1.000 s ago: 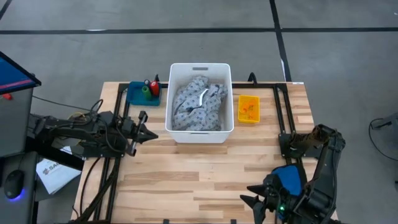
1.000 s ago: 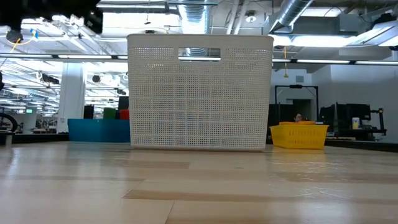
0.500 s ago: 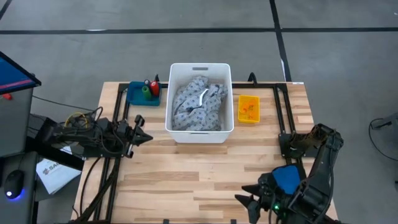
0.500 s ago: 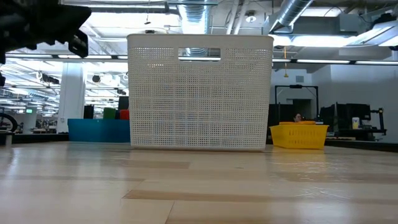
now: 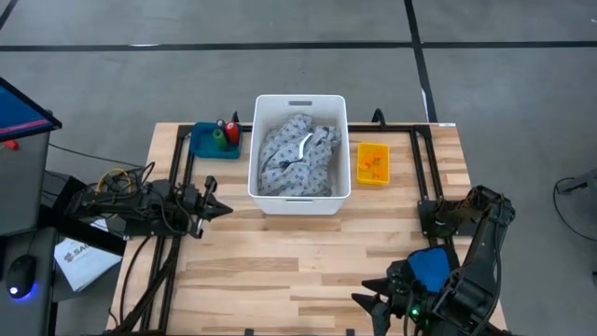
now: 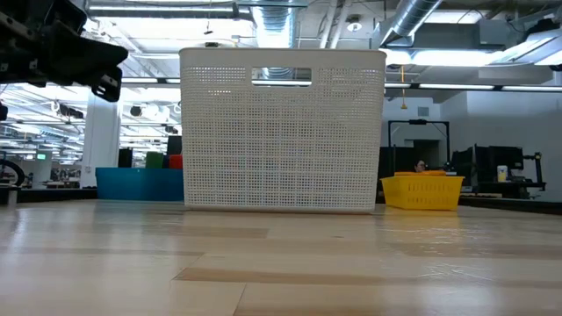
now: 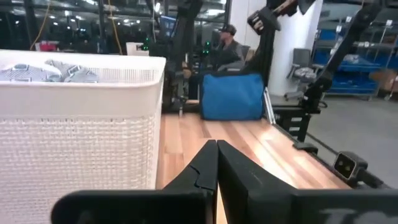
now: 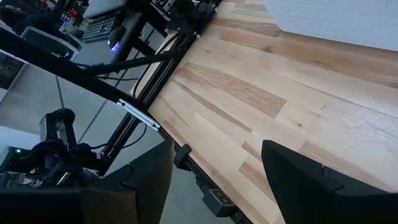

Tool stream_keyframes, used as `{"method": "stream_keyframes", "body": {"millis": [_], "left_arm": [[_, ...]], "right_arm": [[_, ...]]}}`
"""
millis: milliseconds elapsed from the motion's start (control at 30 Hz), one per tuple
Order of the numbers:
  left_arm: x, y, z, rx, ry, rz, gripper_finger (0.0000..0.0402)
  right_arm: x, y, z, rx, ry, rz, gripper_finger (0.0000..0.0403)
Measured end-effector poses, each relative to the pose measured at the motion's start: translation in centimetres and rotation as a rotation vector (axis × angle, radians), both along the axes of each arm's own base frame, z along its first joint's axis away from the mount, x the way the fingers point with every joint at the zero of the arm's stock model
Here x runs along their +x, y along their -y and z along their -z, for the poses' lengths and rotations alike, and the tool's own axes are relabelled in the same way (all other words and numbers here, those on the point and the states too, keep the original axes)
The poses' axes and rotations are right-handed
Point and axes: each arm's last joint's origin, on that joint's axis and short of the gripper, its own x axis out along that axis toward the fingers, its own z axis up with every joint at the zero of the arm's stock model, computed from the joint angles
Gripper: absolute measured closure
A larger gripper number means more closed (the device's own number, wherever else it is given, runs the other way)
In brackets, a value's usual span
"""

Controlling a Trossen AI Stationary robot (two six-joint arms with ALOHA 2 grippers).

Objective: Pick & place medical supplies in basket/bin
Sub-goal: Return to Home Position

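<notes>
A white perforated bin [image 5: 298, 191] stands at the table's far middle, and the grey patterned gown [image 5: 297, 154] lies in it. A small yellow bin [image 5: 373, 164] to its right holds orange pill bottles. A blue tray [image 5: 203, 142] to its left holds a red piece [image 5: 230, 128] and a green piece [image 5: 217, 137]; a dark blue-purple piece shows there too. My left gripper [image 5: 224, 208] is shut and empty, left of the white bin [image 7: 81, 124], above the table. My right gripper [image 5: 373, 303] is open and empty at the near right edge.
A blue padded pouch [image 5: 431, 267] sits by the right arm near the table's near right corner. Black frame rails [image 5: 177, 177] run along the left and right sides. The bare wood [image 5: 298, 257] lies between the bin and the near edge. A person [image 7: 227, 37] sits beyond the table.
My left gripper has come down a little beside the white bin, staying shut. My right gripper has shifted slightly toward the table's left edge along the near edge.
</notes>
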Motion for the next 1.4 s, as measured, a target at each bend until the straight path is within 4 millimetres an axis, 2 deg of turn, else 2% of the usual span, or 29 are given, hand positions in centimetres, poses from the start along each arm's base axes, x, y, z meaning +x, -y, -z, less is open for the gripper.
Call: {"method": "stream_keyframes", "body": {"millis": [433,667,800,933,1133,1400], "left_arm": [[0.1,0.0,0.3,-0.003,-0.032,-0.017,0.0401],[0.3,0.0,0.6,-0.055,-0.079,-0.015,0.0401],[0.5,0.0,0.8,-0.078,-0.111,-0.015,0.0401],[0.8,0.0,0.9,-0.077,-0.118,-0.014,0.0401],[1.0,0.0,0.9,-0.077,-0.129,-0.014,0.0401],[1.2,0.0,1.2,-0.075,-0.164,-0.016,0.0401]], "right_arm": [[0.0,0.0,0.0,-0.024,-0.004,-0.019,0.0163],[1.3,0.9,0.0,-0.075,-0.035,-0.026,0.0163],[3.5,2.2,0.1,-0.107,-0.122,-0.096,0.0163],[6.4,3.4,-0.7,-0.229,-0.091,-0.199,0.0163],[10.4,5.3,-2.7,-0.441,0.040,-0.333,0.0163],[15.3,9.1,-5.7,-0.551,0.344,-0.597,0.0163]]}}
